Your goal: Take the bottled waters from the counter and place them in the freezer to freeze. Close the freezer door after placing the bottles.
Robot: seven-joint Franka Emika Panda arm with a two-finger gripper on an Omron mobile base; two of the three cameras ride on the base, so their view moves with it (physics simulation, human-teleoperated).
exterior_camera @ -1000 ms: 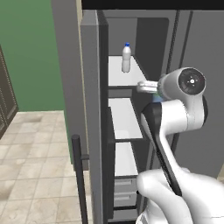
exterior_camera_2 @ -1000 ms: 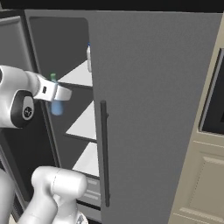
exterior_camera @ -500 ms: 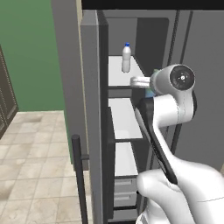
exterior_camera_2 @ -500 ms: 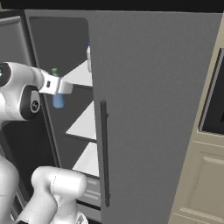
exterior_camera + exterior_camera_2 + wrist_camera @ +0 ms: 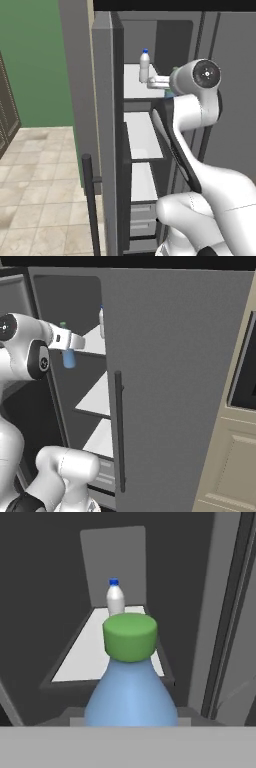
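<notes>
Green-capped bottle (image 5: 131, 682) clenched in gripper (image 5: 70, 343), held upright at top shelf (image 5: 87, 654) edge for placement; blue-capped bottle (image 5: 115, 598) already stood farther back.

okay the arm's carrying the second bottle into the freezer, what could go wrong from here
1. The white bottle already stands on the top shelf, straight ahead of the blue bottle in the hand view. Pushing deep could knock it over.
2. The end effector holds the blue bottle in front of the shelf edge; releasing early might drop it.
3. The arm reaches between the freezer door and the frame, so a wide swing may hit either.
</notes>
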